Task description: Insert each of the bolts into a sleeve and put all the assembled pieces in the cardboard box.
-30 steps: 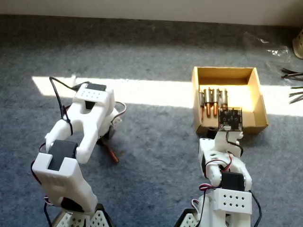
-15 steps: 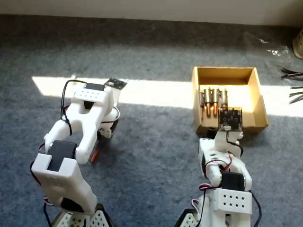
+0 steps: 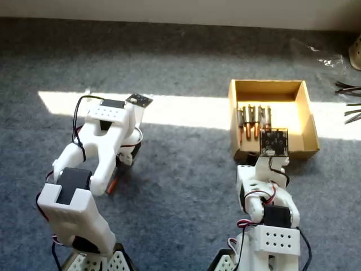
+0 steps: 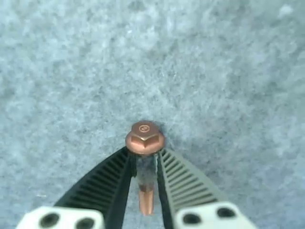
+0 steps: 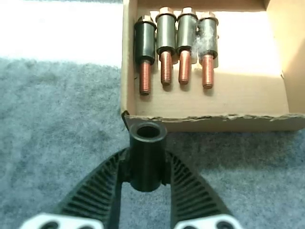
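My left gripper [image 4: 145,153] is shut on a copper bolt [image 4: 145,137], its hex head past the fingertips and its shank between the jaws, above grey carpet. In the high view the bolt [image 3: 111,186] pokes out beneath the left arm, left of centre. My right gripper [image 5: 147,161] is shut on a black sleeve [image 5: 147,143], held just short of the near wall of the cardboard box [image 5: 209,123], bore open at the box end. Several bolts in sleeves [image 5: 176,43] lie side by side in the box [image 3: 309,113].
A bright strip of sunlight [image 3: 186,110] crosses the carpet between the arms and runs into the box. Dark tools and a clear plastic bag [image 3: 347,96] lie at the far right edge. A pale wall runs along the back.
The left arm has turned its wrist, swinging the bolt from pointing right to pointing left under the arm. The right arm with the sleeve has kept still.
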You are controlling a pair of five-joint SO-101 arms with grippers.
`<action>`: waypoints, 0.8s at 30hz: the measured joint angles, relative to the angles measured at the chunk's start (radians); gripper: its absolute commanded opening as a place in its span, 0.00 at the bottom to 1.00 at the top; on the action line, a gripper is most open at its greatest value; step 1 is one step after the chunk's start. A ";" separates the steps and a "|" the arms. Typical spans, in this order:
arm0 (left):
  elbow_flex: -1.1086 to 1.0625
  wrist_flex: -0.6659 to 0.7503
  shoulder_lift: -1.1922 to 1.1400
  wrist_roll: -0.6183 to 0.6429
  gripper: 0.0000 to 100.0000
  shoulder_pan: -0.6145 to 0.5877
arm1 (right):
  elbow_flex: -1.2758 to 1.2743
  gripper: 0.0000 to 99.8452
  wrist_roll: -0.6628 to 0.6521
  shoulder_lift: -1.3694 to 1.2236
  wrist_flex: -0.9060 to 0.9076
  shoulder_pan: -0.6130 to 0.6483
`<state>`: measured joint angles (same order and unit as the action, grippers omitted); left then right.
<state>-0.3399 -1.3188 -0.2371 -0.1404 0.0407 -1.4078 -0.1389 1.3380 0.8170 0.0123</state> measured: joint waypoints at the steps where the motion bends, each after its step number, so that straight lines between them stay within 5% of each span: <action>1: 0.000 0.000 0.005 0.000 0.00 0.000 | 0.000 0.00 -0.008 0.000 0.009 0.017; 24: 0.051 0.002 0.563 -0.002 0.00 0.002 | 0.086 0.00 -0.101 0.000 0.071 0.534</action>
<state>-0.2892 -1.3172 0.3261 -0.1419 0.0422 -1.3218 -0.2401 1.3380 0.8876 0.5462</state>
